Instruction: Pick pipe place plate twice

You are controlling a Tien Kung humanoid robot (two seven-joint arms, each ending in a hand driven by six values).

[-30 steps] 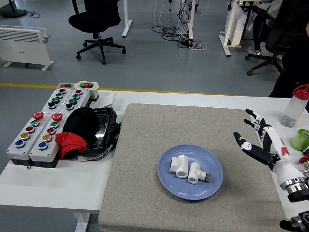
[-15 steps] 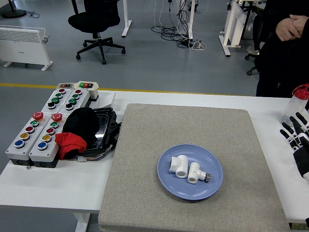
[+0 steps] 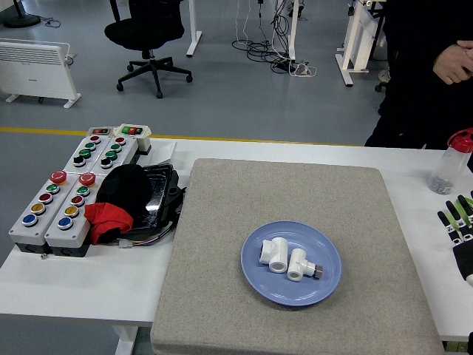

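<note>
Two white pipes (image 3: 287, 259), light, rigid and best pinched across their barrels, lie touching on the plate (image 3: 264, 285) while the right hand (image 3: 463, 229), fingers spread and empty, hovers at the desk's right edge.

Right hand (image 3: 463, 229) at 3 o'clock edge: slim black fingers (image 3: 446, 217) with white segment covers, white palm shell lower down. Only the finger ends and part of the palm are in frame; wrist cut off. Person (image 3: 414, 81) at 1–2 o'clock: black long-sleeved top, dark trousers; no markings readable.
</note>
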